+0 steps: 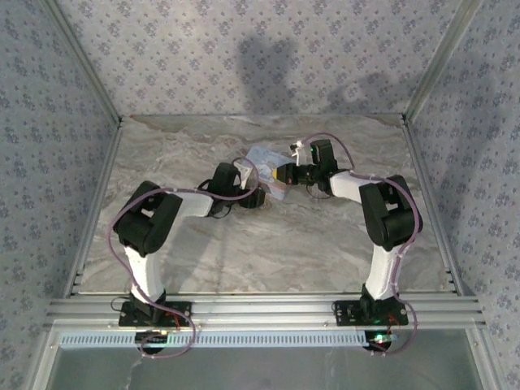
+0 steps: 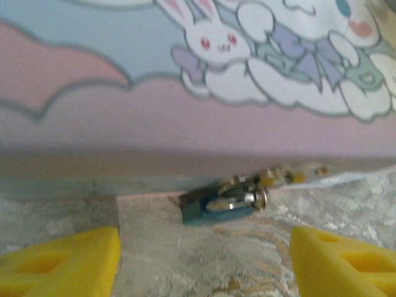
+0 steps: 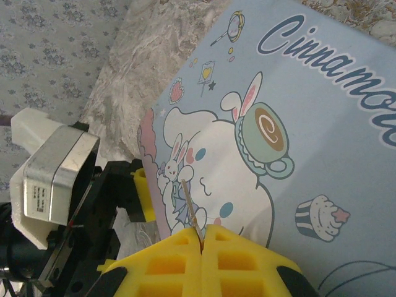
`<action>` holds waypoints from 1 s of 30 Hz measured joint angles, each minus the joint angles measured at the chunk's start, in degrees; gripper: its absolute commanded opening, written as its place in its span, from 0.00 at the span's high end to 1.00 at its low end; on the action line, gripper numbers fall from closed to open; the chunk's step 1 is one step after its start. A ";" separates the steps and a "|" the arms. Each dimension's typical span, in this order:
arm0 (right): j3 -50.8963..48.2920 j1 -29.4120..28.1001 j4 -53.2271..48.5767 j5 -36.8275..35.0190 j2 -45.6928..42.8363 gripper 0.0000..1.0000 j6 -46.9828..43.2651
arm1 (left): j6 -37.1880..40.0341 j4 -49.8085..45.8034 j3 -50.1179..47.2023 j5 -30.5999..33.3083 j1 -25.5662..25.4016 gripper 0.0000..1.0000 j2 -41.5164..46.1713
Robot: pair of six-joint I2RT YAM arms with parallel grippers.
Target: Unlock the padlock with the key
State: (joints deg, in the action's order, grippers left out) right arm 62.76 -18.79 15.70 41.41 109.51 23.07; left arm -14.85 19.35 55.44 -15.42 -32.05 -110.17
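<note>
Padlock [image 2: 223,204] lies on the surface [image 2: 154,260] against the lower edge of the tin [image 2: 185,111], between left gripper [image 2: 204,250] jaws spread wide. Right gripper [image 3: 202,238] jaws pinch the key [image 3: 189,204] over the tin lid.

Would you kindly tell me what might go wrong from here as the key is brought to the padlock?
1. The key is a thin sliver pinched at one end by the right end effector, so contact could twist it or make it slip.
2. The padlock lies ungripped at the foot of the tin, and the left end effector is open short of it. A push from the key may shove the padlock aside.
3. Both arms crowd at the tin and might collide.
</note>
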 measured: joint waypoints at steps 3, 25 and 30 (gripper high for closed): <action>0.00 0.00 0.00 0.00 0.00 1.00 0.00 | 0.04 0.15 1.16 0.02 -0.55 0.30 -1.16; -0.07 -0.07 0.26 -0.28 0.00 1.00 -0.17 | -0.28 -1.27 4.28 4.76 -3.06 0.60 -3.52; -0.07 -0.11 0.26 -0.44 -0.02 1.00 -0.17 | -0.44 -1.33 4.33 4.02 -4.04 0.65 -3.54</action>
State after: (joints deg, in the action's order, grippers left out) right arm 62.70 -18.90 15.97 40.97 109.49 22.90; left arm -15.29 18.02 59.77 -11.40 -36.10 -113.71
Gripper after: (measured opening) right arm 0.038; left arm 0.377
